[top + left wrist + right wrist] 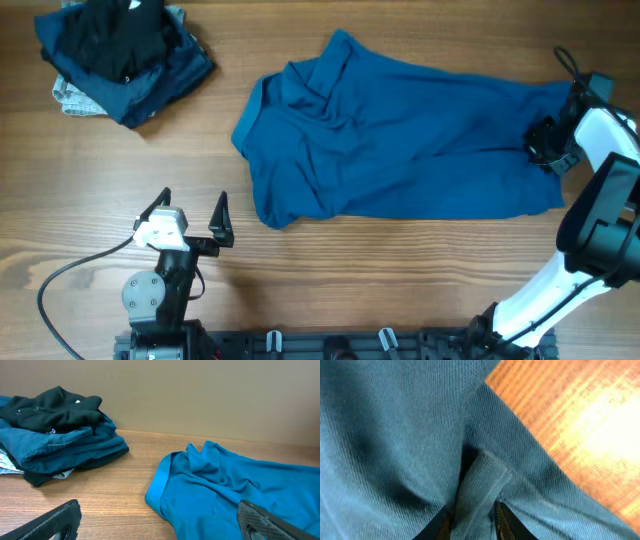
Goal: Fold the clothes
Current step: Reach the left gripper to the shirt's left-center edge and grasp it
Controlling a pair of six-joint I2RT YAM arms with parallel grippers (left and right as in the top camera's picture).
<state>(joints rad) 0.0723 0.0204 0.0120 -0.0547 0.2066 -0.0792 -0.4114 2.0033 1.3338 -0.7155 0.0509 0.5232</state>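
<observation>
A large mid-blue shirt [400, 135] lies crumpled across the middle and right of the table, collar end toward the left. My right gripper [548, 142] is down on the shirt's right end. In the right wrist view its two fingers stand part open on either side of a raised fold of the blue shirt [480, 485], so the right gripper [474, 522] is not shut on the fabric. My left gripper [192, 210] stands open over bare wood near the front left, apart from the shirt. The left wrist view has its fingertips [60, 517] at the bottom corners, wide apart, with the shirt [235, 490] ahead to the right.
A heap of navy, black and pale patterned clothes [120, 55] sits at the back left corner, seen too in the left wrist view as the heap [55, 430]. A brown wall rises behind the table. The right arm's white links [590, 200] stand along the right edge.
</observation>
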